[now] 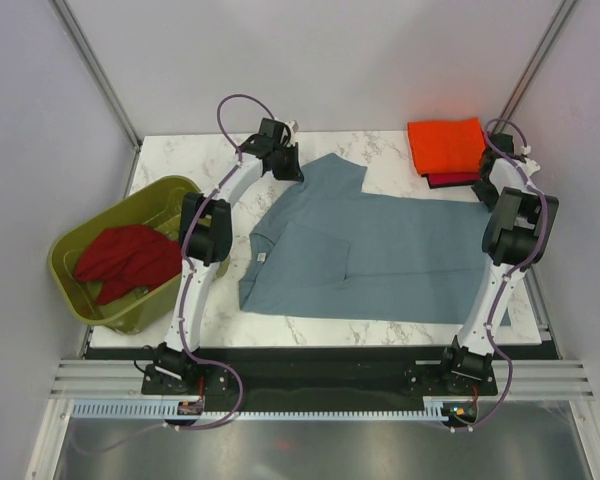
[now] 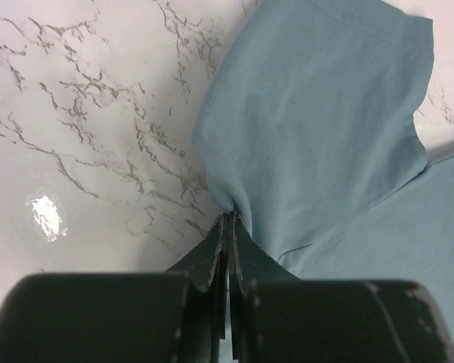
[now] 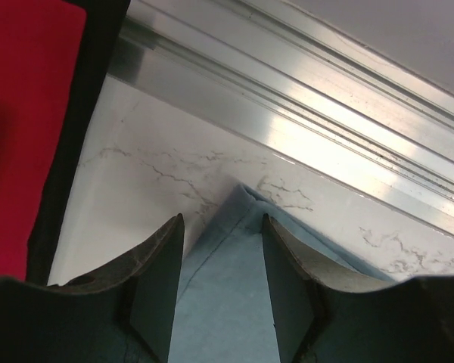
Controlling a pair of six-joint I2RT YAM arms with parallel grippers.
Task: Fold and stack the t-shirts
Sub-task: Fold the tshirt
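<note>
The slate blue-grey t-shirt (image 1: 370,250) lies spread across the middle of the table, its near left sleeve folded in. My left gripper (image 1: 280,160) is at its far left sleeve. In the left wrist view the left gripper (image 2: 228,221) is shut on the edge of that sleeve (image 2: 318,121). My right gripper (image 1: 500,178) is at the shirt's far right corner. In the right wrist view it (image 3: 222,223) is open, with a jaw on each side of that corner (image 3: 238,249). The folded orange shirt (image 1: 446,145) lies on a folded magenta-red shirt (image 1: 452,180) at the back right. The dark red shirt (image 1: 125,258) lies bunched in the tub.
The olive-green tub (image 1: 75,280) stands over the table's left edge. The marble table (image 1: 200,160) shows bare at the back left. An aluminium rail (image 3: 303,91) runs along the table's right edge, close to my right gripper. The magenta-red shirt (image 3: 23,113) is left of it.
</note>
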